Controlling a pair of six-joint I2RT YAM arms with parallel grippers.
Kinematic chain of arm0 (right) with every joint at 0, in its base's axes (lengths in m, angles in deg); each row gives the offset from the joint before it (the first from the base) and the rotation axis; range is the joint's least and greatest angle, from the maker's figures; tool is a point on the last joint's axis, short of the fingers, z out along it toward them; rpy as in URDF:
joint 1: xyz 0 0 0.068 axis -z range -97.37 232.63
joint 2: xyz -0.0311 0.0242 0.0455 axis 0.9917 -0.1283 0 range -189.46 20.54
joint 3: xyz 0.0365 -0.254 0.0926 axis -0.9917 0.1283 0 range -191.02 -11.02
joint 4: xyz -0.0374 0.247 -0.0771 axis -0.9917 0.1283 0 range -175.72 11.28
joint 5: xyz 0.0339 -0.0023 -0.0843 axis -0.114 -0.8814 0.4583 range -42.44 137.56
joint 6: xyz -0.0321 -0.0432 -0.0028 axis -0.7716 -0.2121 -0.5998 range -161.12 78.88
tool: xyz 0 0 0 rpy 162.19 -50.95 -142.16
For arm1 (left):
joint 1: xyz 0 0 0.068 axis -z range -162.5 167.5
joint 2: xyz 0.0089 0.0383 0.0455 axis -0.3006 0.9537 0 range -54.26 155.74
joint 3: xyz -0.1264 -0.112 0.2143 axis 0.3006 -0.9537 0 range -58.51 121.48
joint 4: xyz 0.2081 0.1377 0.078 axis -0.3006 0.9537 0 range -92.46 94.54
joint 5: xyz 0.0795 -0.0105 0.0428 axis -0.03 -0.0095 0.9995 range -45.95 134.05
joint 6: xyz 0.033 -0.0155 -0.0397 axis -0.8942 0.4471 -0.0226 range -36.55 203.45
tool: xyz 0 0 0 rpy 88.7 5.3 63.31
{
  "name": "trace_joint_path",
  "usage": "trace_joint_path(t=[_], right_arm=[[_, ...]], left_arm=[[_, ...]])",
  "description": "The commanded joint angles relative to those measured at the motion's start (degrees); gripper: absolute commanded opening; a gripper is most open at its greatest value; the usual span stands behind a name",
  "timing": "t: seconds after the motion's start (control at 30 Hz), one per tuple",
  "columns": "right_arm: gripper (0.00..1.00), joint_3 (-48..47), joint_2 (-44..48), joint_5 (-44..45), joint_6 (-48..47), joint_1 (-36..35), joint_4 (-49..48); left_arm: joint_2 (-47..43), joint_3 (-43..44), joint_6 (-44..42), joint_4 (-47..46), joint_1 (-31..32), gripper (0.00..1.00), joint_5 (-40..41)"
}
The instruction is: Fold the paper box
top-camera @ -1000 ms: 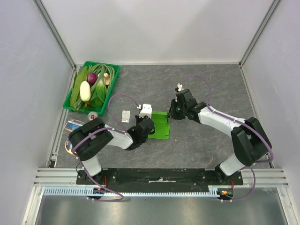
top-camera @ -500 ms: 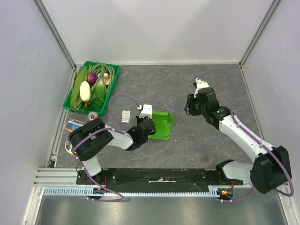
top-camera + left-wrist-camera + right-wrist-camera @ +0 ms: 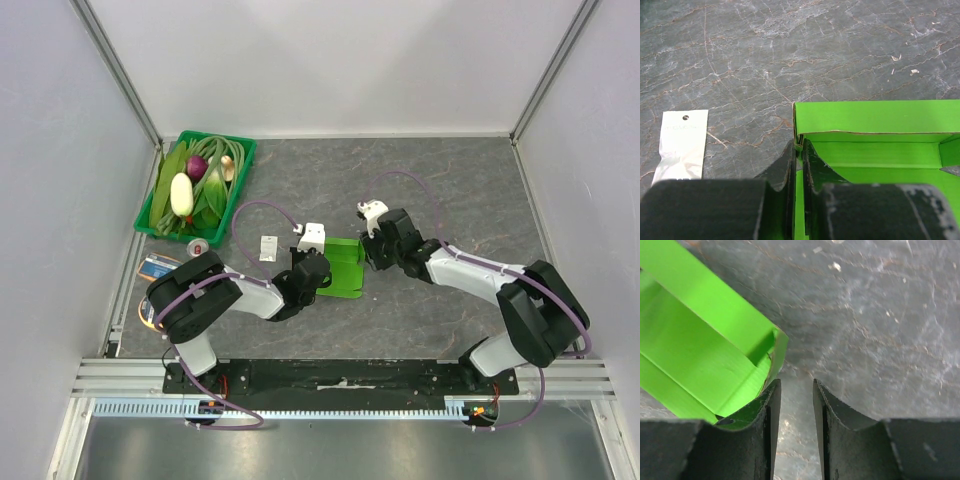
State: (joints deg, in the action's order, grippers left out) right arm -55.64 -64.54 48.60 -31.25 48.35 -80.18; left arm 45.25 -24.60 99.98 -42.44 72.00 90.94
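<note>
Grey table (image 3: 450, 190), left tool (image 3: 800, 150) clamped on paper box (image 3: 875, 117) wall, right tool (image 3: 796, 405) parted, empty

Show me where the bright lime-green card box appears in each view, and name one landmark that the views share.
Top external: the bright lime-green card box lies at the picture's centre.
Left wrist: the box at lower right, one wall pinched by the left gripper.
Right wrist: the box at upper left, its corner beside the open right gripper.
Shared landmark: the grey veined tabletop under the box.
</note>
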Motion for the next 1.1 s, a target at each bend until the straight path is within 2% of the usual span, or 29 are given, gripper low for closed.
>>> trace_joint_path(t=[0.0, 0.4, 0.5, 0.77, 1.07], right_arm=[[0.38, 0.76, -0.88, -3.75, -5.21, -1.22, -11.51], [0.41, 5.59, -0.44, -7.55, -5.74, -2.98, -20.56], [0.43, 8.31, -0.44, -4.65, -4.34, -3.95, -26.79], [0.44, 13.5, -1.76, 12.12, -1.7, -7.38, -41.04], [0.48, 16.14, -6.06, 20.58, -0.02, -9.31, -51.67]], left_arm=[[0.51, 0.72, 0.96, -0.35, 0.61, 0.02, 0.48], [0.25, 0.72, 0.6, -0.35, 0.7, 0.02, 0.74], [0.25, 0.63, 0.6, -0.35, 0.7, 0.02, 0.74], [-0.1, 0.45, 0.52, -0.53, 0.78, 0.02, 0.92], [-0.19, 0.28, 0.69, -0.71, 0.7, 0.02, 0.83]])
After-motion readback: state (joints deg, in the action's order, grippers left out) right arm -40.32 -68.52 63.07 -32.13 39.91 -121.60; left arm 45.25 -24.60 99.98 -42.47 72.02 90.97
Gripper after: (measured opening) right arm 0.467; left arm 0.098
